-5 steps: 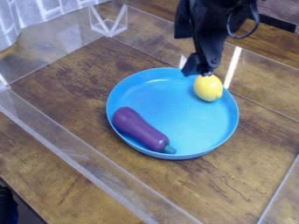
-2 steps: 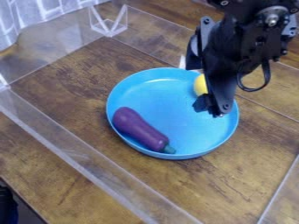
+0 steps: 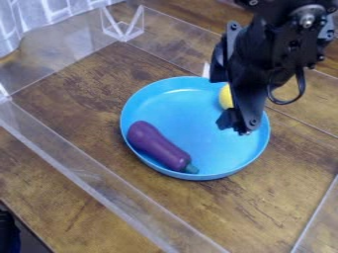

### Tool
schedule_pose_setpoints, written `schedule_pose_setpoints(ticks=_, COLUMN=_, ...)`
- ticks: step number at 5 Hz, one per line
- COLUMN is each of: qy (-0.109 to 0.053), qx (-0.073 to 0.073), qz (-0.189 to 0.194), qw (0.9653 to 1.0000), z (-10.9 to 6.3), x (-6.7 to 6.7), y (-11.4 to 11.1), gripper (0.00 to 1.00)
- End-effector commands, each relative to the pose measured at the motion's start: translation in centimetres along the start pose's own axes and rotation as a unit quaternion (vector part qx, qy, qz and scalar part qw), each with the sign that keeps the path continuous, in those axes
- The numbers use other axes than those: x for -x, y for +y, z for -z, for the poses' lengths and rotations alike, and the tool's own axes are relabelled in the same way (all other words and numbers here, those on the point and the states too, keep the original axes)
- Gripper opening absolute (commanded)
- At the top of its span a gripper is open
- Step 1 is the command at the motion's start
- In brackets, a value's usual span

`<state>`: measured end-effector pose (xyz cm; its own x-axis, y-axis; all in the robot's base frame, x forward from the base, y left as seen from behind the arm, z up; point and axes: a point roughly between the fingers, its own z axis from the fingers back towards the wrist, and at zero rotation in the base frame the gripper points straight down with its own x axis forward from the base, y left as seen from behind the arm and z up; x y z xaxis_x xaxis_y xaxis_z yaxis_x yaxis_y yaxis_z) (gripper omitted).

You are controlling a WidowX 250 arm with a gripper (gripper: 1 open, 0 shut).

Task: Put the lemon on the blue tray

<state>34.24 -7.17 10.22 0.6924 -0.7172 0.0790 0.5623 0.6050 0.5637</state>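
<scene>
The blue tray (image 3: 199, 114) lies in the middle of the wooden table. The lemon (image 3: 226, 96) rests inside it near its right rim; only a yellow sliver shows, the rest hidden behind the black arm. My gripper (image 3: 238, 111) is low over the lemon and open, pointing steeply down. One dark finger (image 3: 243, 123) reaches the tray floor just in front of the fruit; the other finger is hidden. I cannot tell whether the fingers touch the lemon.
A purple eggplant (image 3: 161, 145) lies in the front left part of the tray. Clear acrylic walls (image 3: 79, 148) border the table on the left and front. A clear plastic stand (image 3: 126, 20) sits at the back left.
Since a second ago the gripper has come down over the lemon, which is now mostly covered. In the last half second the gripper moved slightly lower.
</scene>
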Motion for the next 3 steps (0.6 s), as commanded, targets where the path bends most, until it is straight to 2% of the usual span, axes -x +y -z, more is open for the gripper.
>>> schedule_pose_setpoints(ticks=1, qy=-0.009, qx=-0.01, qz=-0.032, qw=0.9994, z=-0.9, x=0.0, y=1.8, gripper=1.0)
schedule_pose_setpoints(ticks=3, qy=0.03, qx=-0.005, qz=-0.08, qw=0.9963, z=-0.9, x=1.1, y=1.8, gripper=1.0)
